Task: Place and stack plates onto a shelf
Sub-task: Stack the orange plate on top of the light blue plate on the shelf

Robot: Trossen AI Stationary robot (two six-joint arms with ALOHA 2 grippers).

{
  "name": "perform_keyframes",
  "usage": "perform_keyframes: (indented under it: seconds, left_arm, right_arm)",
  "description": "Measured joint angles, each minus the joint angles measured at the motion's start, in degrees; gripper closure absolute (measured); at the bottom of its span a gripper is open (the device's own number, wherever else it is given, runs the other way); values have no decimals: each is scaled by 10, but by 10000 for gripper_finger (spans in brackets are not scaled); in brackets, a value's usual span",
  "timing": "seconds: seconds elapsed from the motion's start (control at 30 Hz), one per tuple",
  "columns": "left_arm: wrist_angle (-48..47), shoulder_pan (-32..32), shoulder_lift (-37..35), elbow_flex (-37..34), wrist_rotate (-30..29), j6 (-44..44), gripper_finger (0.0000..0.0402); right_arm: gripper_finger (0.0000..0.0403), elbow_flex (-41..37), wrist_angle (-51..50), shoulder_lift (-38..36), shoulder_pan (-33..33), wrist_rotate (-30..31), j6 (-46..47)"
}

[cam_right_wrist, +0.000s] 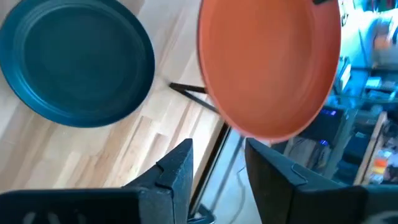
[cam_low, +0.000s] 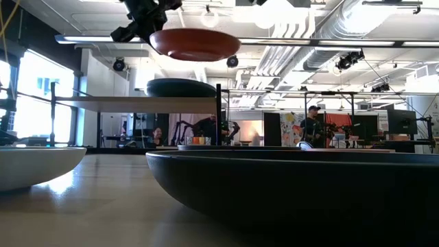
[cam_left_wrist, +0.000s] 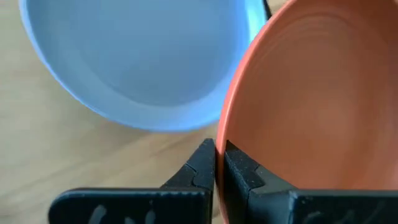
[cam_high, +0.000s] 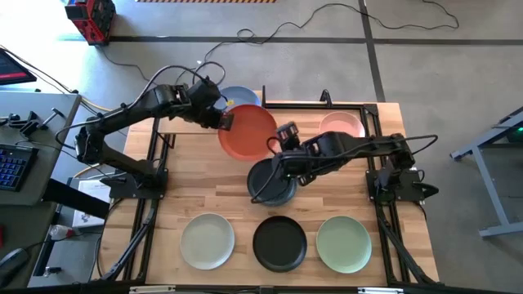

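Wrist views: L fingers (cam_left_wrist: 216, 163) pinch orange-red plate (cam_left_wrist: 317, 93) rim; R fingers (cam_right_wrist: 217, 165) open, empty.

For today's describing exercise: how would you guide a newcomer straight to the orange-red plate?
Start at the shelf along the table's far edge. Above its front right corner, the left gripper pinches the orange-red plate by its rim. It is the only plate held in the air; the others lie flat.
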Motion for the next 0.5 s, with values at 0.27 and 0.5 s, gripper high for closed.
perform_keyframes:
  seconds: [0.27,0.5]
  left_arm:
    - [1,113,0,0,22,57,398]
    - [2,206,0,0,41,98,398]
  right_arm:
    - [272,42,-27,0,0,-9,109]
    - [272,42,-28,0,0,-13,137]
